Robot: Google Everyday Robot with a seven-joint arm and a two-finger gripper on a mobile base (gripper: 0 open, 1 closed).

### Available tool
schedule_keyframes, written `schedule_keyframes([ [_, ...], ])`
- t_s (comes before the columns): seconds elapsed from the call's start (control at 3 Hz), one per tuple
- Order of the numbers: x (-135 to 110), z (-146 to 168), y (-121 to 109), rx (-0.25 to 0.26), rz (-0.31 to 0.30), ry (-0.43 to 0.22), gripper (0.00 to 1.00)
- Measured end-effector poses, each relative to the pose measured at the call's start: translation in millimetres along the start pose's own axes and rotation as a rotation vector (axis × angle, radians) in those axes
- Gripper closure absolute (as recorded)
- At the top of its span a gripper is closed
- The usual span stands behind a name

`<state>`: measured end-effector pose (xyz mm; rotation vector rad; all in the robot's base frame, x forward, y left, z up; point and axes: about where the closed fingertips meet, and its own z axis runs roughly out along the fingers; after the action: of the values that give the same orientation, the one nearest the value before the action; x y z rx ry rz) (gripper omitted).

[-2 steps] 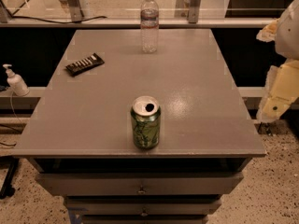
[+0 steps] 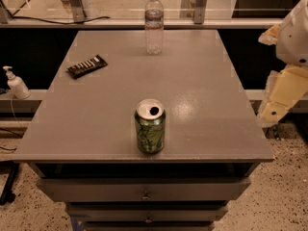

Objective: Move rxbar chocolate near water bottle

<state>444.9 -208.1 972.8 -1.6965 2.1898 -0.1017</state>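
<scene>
The rxbar chocolate [image 2: 87, 66] is a flat black wrapper with pale stripes, lying on the left side of the grey table [image 2: 202, 105]. The water bottle [image 2: 154, 23] is clear with a white cap and stands upright at the table's far edge, near the middle. The two are well apart. My arm's white and cream parts show at the right edge of the view, and the gripper [image 2: 279, 102] hangs there beside the table, off its right side, far from both things and holding nothing that I can see.
An open green soda can [image 2: 150, 125] stands near the table's front edge. A small white pump bottle [image 2: 16, 83] sits on a ledge to the left. Drawers [image 2: 144, 192] are under the tabletop. A rail with posts runs behind the table.
</scene>
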Motion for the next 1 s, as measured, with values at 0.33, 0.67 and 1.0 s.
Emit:
schedule_keyframes([
  [0.33, -20.9, 29.6, -8.7, 0.021, -0.054, -0.094, 0.0],
  [0.67, -44.9, 60.6, -26.2, 0.036, -0.097, -0.216, 0.0],
  [1.0, -76.7, 99.3, -41.3, 0.028, -0.098, -0.353, 0.0],
])
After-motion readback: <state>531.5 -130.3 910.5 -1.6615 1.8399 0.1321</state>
